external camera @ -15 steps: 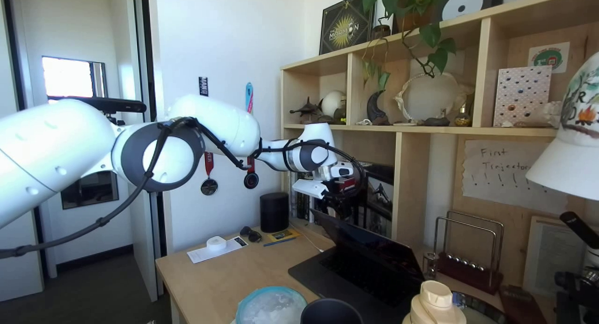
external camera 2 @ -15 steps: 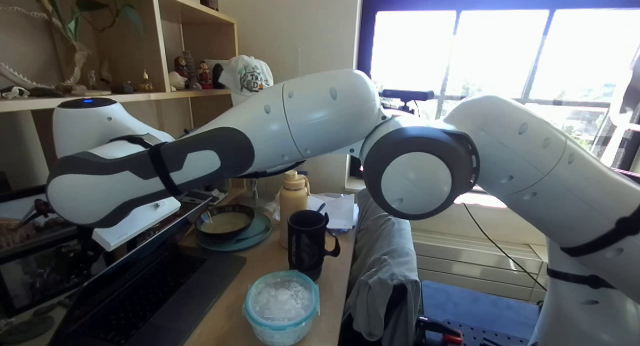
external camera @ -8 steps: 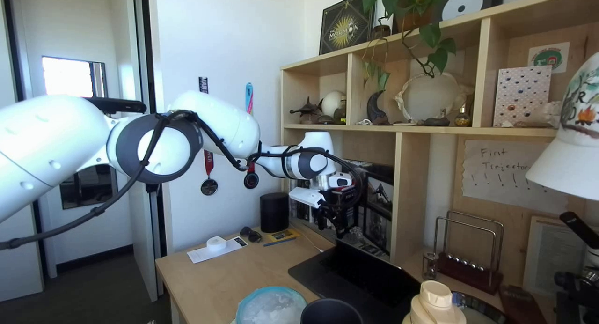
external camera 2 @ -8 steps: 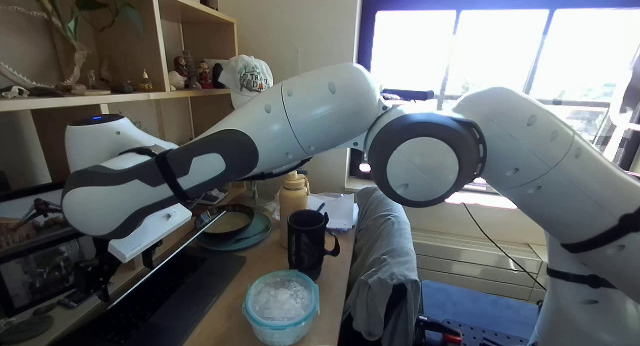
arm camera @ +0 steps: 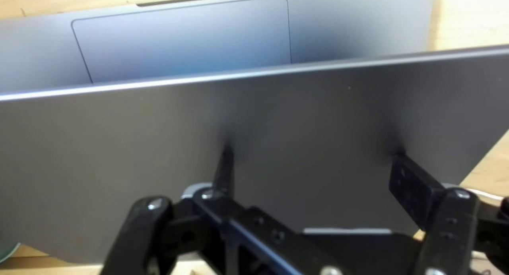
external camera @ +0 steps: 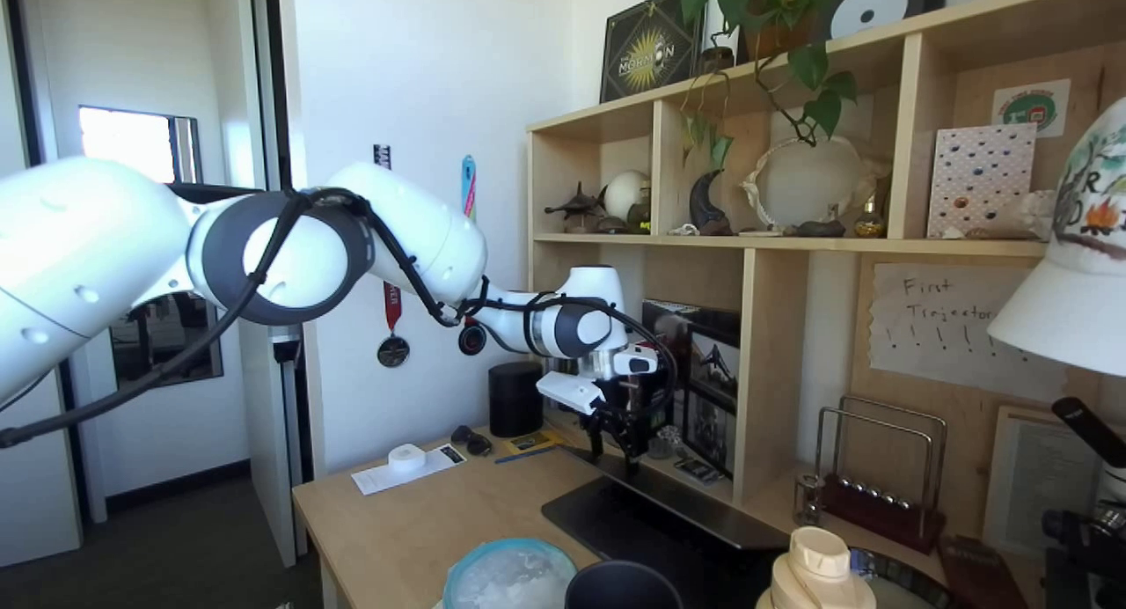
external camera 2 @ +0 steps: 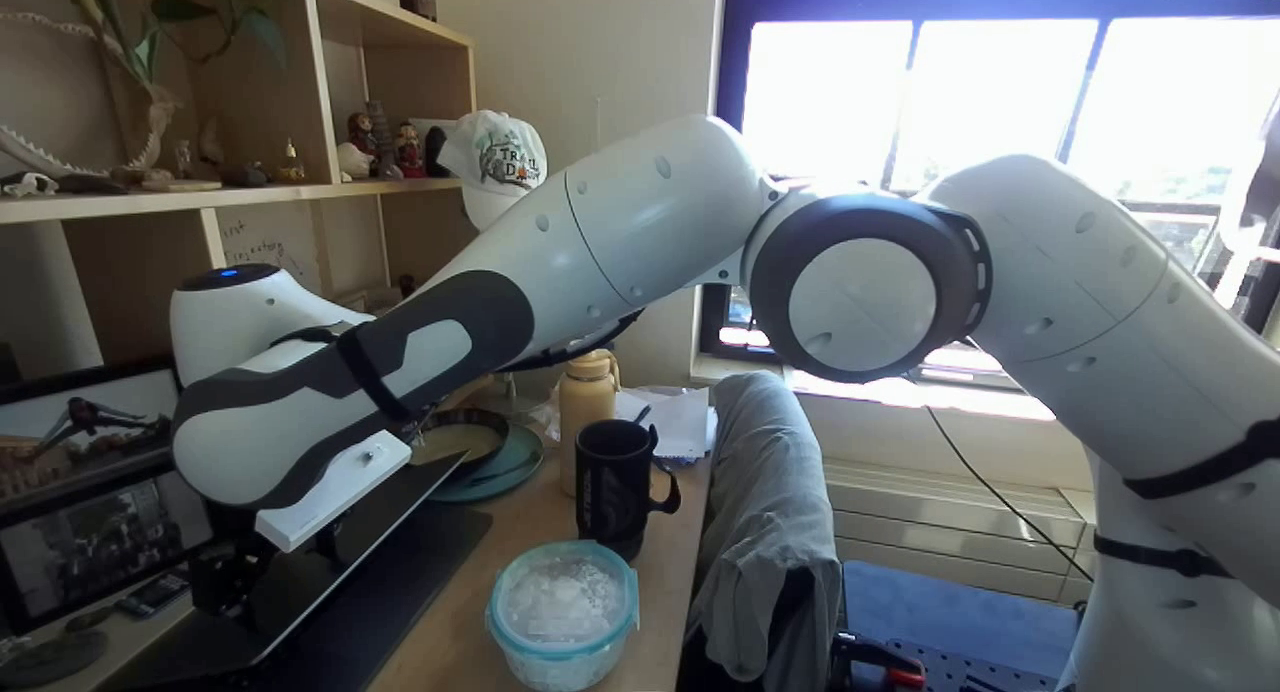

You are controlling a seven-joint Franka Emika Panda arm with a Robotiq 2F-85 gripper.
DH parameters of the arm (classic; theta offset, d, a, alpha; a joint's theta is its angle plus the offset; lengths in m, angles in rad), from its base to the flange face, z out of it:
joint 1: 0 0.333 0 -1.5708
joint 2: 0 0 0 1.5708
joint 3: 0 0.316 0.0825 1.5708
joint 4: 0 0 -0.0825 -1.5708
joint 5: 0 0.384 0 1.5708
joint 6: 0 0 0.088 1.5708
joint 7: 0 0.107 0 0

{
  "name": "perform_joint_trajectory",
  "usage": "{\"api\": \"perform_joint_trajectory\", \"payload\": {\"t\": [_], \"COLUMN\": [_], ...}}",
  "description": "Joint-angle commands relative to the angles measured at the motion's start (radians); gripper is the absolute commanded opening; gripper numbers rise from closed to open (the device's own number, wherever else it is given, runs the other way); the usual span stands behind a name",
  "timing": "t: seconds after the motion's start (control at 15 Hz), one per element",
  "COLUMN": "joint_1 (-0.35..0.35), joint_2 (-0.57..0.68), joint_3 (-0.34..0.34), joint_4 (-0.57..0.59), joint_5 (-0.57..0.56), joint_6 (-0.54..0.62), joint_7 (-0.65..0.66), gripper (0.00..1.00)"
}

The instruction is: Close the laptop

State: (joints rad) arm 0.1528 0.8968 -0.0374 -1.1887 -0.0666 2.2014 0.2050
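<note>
The dark grey laptop (external camera: 704, 508) stands on the desk with its lid partly lowered and tilted over the keyboard base (external camera 2: 440, 557). In the wrist view the lid's outer face (arm camera: 310, 108) fills the middle, and the touchpad (arm camera: 187, 40) shows beyond its bright edge. The keyboard is hidden there under the lid. My gripper (arm camera: 313, 151) is open, with its fingers (arm camera: 415, 187) wide apart and nothing between them. Both fingertips appear to touch the lid's outer face. In an exterior view the gripper (external camera: 614, 461) points down onto the lid from behind.
A lidded container (external camera 2: 563, 612), a black mug (external camera 2: 612, 482) and a yellow bottle (external camera 2: 588, 402) stand in front of and beside the laptop. A bowl (external camera 2: 460, 442) sits on a plate near the lid's corner. A black speaker (external camera: 515, 398) and framed pictures (external camera: 712, 371) stand behind.
My gripper has moved down and forward against the lid. The lid has tilted from fairly upright to low over the base, so its outer face now shows.
</note>
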Motion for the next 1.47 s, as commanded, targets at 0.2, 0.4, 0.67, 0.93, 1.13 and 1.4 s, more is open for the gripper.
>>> {"api": "perform_joint_trajectory", "payload": {"t": [0.2, 0.4, 0.67, 0.93, 1.13, 1.4], "joint_1": [0.000, 0.001, 0.000, 0.000, 0.000, -0.003], "joint_2": [-0.084, -0.078, -0.069, -0.058, -0.051, -0.044], "joint_3": [0.003, 0.002, 0.003, 0.003, 0.001, 0.002], "joint_4": [-0.181, -0.198, -0.214, -0.218, -0.217, -0.229], "joint_5": [0.005, 0.000, 0.001, -0.005, -0.012, -0.013], "joint_6": [0.083, 0.110, 0.121, 0.142, 0.153, 0.170], "joint_7": [0.021, 0.014, 0.008, -0.003, -0.011, -0.020], "gripper": [1.00, 1.00, 1.00, 1.00, 1.00, 1.00]}}
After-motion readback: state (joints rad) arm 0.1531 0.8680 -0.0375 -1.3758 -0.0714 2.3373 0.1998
